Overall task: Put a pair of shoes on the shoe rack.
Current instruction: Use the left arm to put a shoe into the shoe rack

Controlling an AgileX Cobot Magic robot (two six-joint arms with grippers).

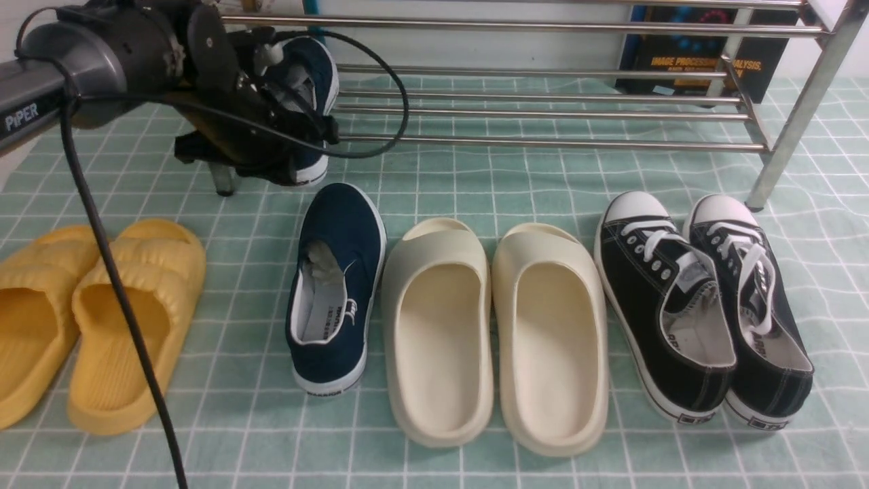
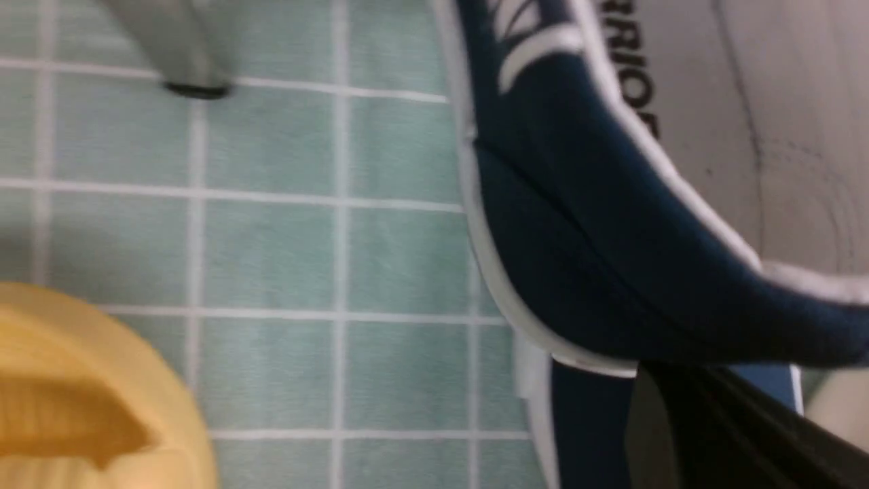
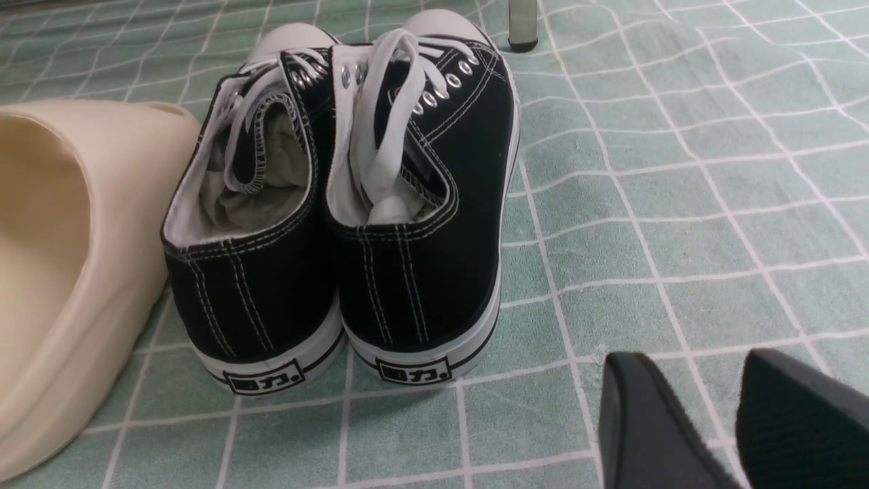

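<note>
Checked mat [image 1: 475, 183]; left gripper [image 1: 299, 125] clamped shut on navy shoe [image 1: 320, 64] at left end of rack [image 1: 543, 112]; thin rim pinch may slip, dropping it

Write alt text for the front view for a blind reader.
The left end effector holds one navy slip-on shoe at the left end of a steel shoe rack. The second navy shoe lies on the green checked mat between yellow slides and cream slides, with black lace-up sneakers at far right.
</note>
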